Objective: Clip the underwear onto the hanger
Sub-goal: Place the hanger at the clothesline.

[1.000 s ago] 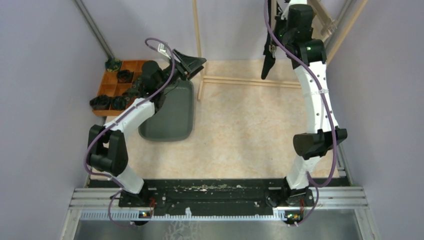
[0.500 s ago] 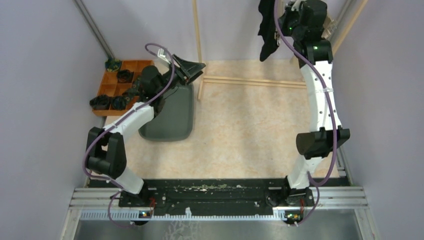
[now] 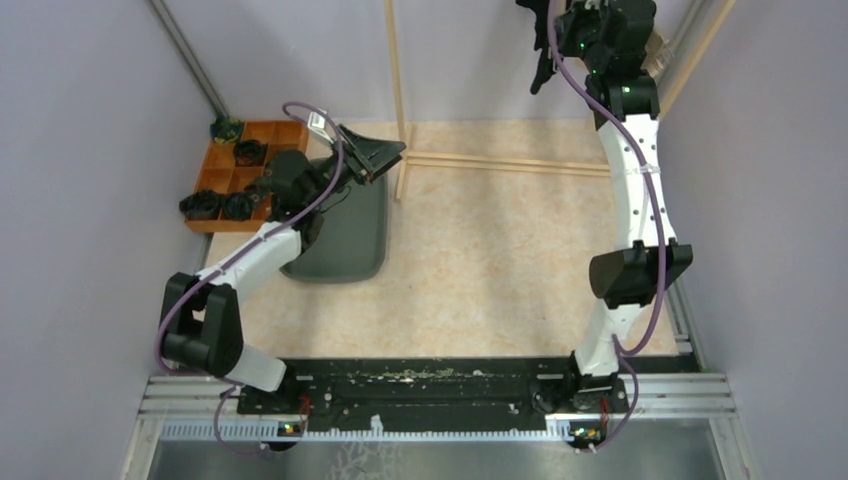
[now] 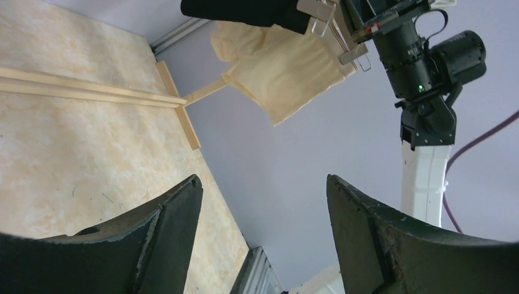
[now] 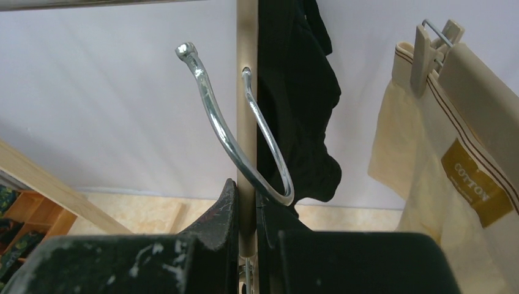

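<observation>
Two pairs of boxer shorts hang high at the far right, above the worktop (image 3: 480, 260): the black underwear (image 5: 297, 92) drapes just beside a wooden hanger (image 5: 246, 92) with a chrome hook (image 5: 211, 119), and the cream underwear (image 5: 428, 159), labelled COTTON, is pinned by a beige clip (image 5: 429, 49) next to it. The right tool (image 5: 246, 205) is pinched tight on the wooden hanger's bar. The left tool (image 4: 263, 190) stands wide and holds nothing, raised over the grey tray (image 3: 350, 245) and facing the garments.
</observation>
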Robot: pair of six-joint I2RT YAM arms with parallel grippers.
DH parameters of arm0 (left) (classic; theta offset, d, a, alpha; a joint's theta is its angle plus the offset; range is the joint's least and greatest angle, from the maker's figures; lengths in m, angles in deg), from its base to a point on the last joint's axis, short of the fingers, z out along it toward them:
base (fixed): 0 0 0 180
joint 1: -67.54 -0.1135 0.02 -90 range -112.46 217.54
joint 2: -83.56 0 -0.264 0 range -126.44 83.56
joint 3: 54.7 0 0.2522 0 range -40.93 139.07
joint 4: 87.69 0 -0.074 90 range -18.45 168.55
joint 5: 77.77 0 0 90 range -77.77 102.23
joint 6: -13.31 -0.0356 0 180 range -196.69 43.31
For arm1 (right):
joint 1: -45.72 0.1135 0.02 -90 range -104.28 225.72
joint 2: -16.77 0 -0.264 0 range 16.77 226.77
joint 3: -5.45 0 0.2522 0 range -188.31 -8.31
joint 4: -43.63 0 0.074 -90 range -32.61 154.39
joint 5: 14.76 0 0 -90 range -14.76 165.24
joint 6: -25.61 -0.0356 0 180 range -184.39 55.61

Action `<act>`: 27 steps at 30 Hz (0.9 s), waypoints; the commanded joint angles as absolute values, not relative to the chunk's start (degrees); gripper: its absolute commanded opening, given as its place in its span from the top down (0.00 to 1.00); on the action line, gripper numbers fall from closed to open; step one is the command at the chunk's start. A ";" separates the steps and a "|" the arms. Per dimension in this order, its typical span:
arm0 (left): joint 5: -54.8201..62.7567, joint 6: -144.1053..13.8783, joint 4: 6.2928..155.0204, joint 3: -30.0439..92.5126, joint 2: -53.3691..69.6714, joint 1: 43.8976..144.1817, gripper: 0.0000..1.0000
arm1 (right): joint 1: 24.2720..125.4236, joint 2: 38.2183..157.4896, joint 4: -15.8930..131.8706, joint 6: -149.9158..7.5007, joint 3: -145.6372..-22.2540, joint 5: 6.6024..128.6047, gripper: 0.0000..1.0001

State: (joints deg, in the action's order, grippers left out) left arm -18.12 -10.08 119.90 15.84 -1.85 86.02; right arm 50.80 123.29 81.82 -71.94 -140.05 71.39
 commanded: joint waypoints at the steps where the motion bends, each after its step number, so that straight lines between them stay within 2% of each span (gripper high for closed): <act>1: -19.50 -10.64 123.15 13.50 1.01 85.72 0.21 | 50.55 124.35 72.58 -72.98 -143.49 70.42 1.00; 27: -20.41 -9.88 124.57 9.78 0.93 85.73 0.21 | 46.22 131.30 68.11 -77.65 -152.36 72.54 1.00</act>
State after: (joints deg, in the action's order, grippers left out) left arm -19.93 -9.23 123.52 9.37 0.23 86.02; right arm 47.17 130.59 75.09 -76.05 -148.03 72.79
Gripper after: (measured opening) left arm 0.793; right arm 0.052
